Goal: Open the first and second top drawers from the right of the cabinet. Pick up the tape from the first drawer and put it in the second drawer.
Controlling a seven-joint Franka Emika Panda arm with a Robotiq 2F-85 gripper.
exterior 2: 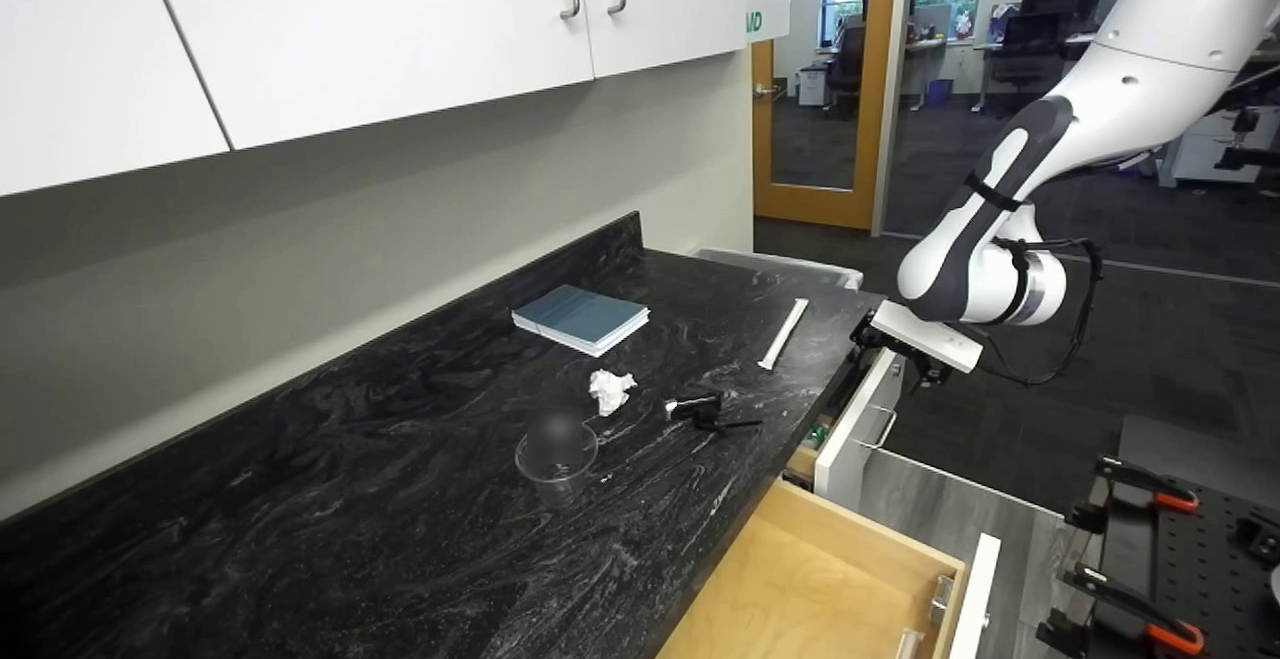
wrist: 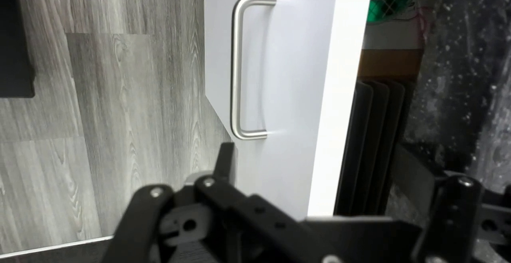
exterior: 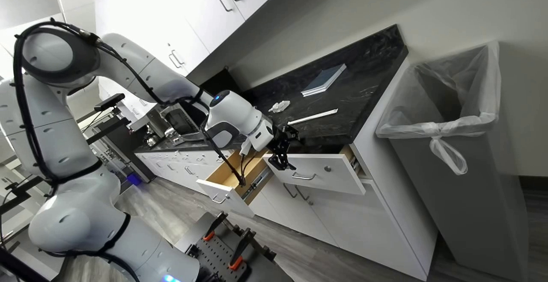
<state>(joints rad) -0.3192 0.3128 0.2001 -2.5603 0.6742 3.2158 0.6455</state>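
One green tape (wrist: 386, 6) is contained in the first drawer (exterior: 317, 165); in the wrist view it is only partly shown, cut off at the top. The first drawer is pulled partway out of the cabinet (exterior: 364, 226), and a silver bar handle (wrist: 236, 67) is mounted on its flat white front (wrist: 297, 75). Over that front the gripper (wrist: 319, 155) is poised, its fingers (wrist: 226, 159) released and spread wide: one is seen on the outer side of the front, the other by the countertop (exterior 2: 400, 499). Whether the drawer is touched by either cannot be told. Just beside it, the second drawer (exterior 2: 800, 579) is drawn out farther, its light wood bottom exposed. On the black marbled countertop, a blue-covered book (exterior 2: 580, 317), a crumpled white wad (exterior 2: 610, 391), a slim white stick (exterior 2: 784, 334), a small black object (exterior 2: 705, 407) and a clear cup (exterior 2: 560, 464) are set out; what the black object is cannot be told. By the cabinet's end a gray bin (exterior: 462, 200), lined with a clear bag (exterior: 434, 129), is placed. Above the countertop, white upper cabinets (exterior 2: 400, 29) are mounted along the wall (exterior 2: 560, 169).
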